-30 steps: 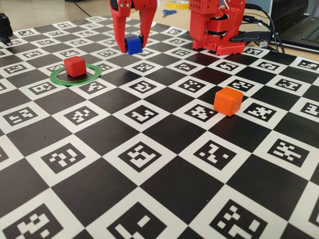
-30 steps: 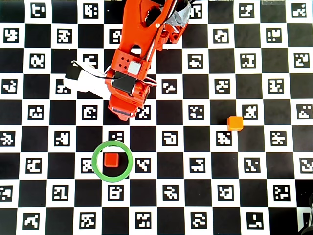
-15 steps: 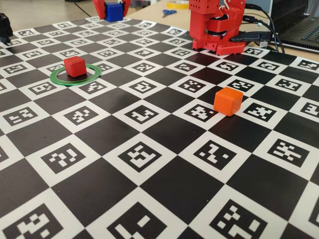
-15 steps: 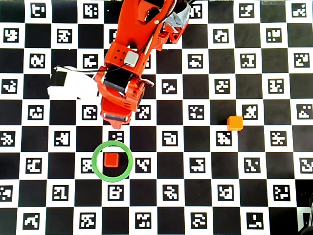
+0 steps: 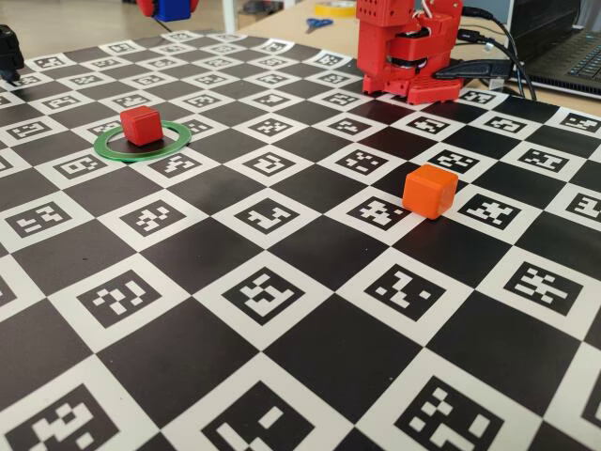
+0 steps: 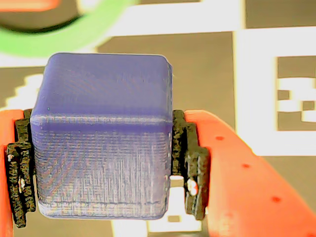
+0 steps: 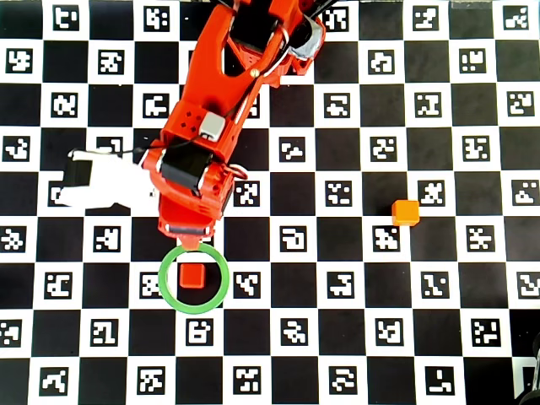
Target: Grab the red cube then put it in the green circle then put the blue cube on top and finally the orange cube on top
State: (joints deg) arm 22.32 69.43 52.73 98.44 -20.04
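Checkered marker board carries the matte red plastic cube already inside the thin green ring. Red gripper clamps the small blue plastic cube aloft at the ring's 12 o'clock; the bright orange cube waits near 2 o'clock.

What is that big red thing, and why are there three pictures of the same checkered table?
The big red thing is a robot arm. Its grabbing part is called the end effector. Three cameras look at one moment: one from the side, one from straight above, and one riding on the arm. That riding camera shows the end effector squeezing the blue cube close up. On the checkered board sits the red cube inside the green circle, with the orange cube off by itself. From above, the arm reaches toward the circle.
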